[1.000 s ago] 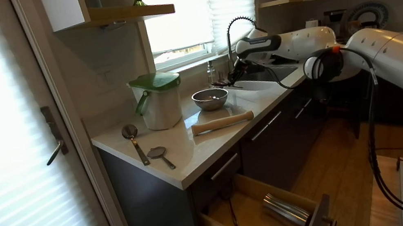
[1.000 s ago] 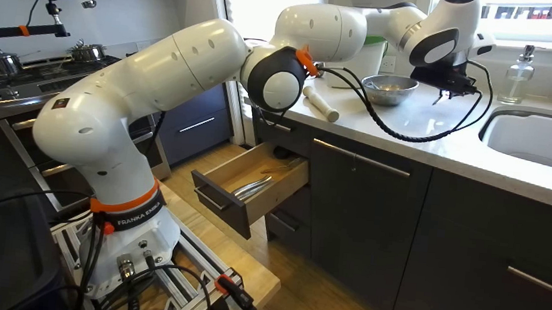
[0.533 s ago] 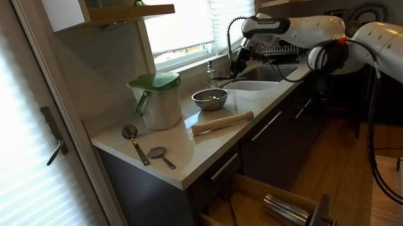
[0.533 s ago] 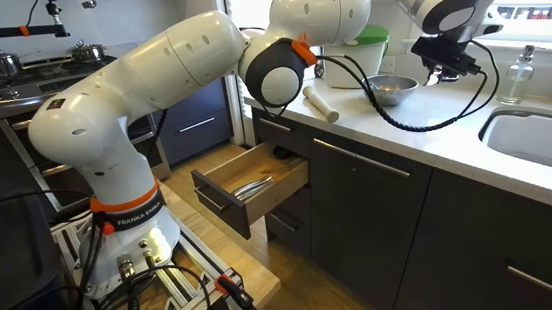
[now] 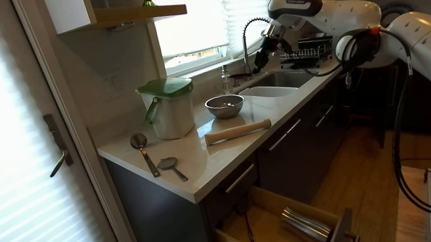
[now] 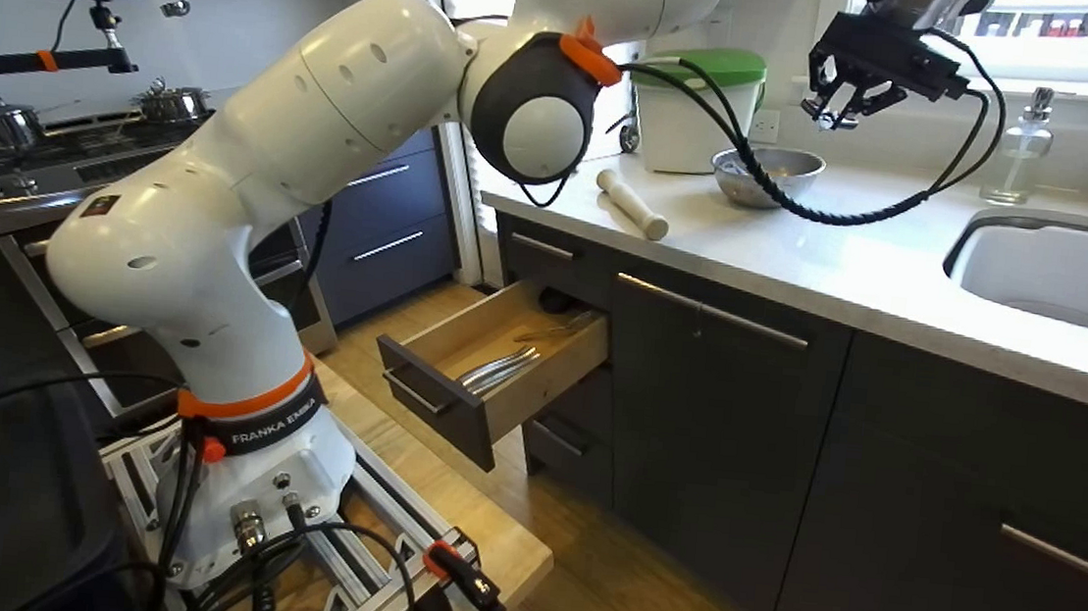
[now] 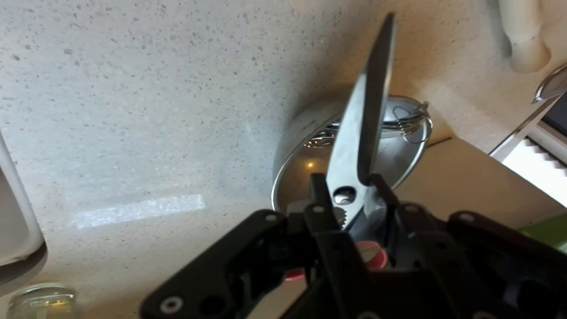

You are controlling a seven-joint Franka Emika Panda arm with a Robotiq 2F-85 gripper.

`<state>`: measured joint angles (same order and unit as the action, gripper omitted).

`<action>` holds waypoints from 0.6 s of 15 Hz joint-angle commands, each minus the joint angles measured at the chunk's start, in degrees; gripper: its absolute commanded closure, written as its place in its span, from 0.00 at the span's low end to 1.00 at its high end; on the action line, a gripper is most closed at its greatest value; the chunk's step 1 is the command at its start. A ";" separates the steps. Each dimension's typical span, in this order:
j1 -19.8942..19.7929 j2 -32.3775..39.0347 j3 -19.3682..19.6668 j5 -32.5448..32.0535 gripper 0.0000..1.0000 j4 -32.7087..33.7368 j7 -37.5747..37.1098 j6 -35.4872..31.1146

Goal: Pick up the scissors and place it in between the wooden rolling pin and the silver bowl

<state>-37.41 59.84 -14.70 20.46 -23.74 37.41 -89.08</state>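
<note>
The robot arm (image 6: pixel 367 73) stands higher than a second ago, and the gripper (image 7: pixel 349 190), up with it, hangs farther above the countertop (image 6: pixel 901 278). Its jaws pinch the scissors (image 7: pixel 347 155) — held in the air, blades reaching out past the grip, red showing on the handles behind.

The countertop is pale and speckled; a bright window (image 5: pixel 189 10) stands behind it. Below, a drawer (image 6: pixel 552 380) is pulled out, shiny metal items (image 5: pixel 307 226) inside. On top, a green-lidded white bin (image 5: pixel 174 117) stands upright, and the wooden rolling pin (image 5: pixel 238 131) and silver bowl (image 5: pixel 225 111) keep their places, apart from each other — the bowl upright, with small metal pieces (image 7: pixel 403 124) in it. Near the corner lie a ladle (image 5: pixel 143 151) and what looks like a strainer (image 5: pixel 168 163).
</note>
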 commanded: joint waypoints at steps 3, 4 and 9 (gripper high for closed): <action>-0.79 -2.58 -1.51 2.57 0.94 0.01 8.84 5.72; -0.95 -2.94 -2.17 3.43 0.94 0.01 10.67 7.15; -1.10 -4.33 -3.26 6.01 0.94 0.02 15.68 14.25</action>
<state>-37.47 56.35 -16.97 24.17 -23.72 51.16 -80.04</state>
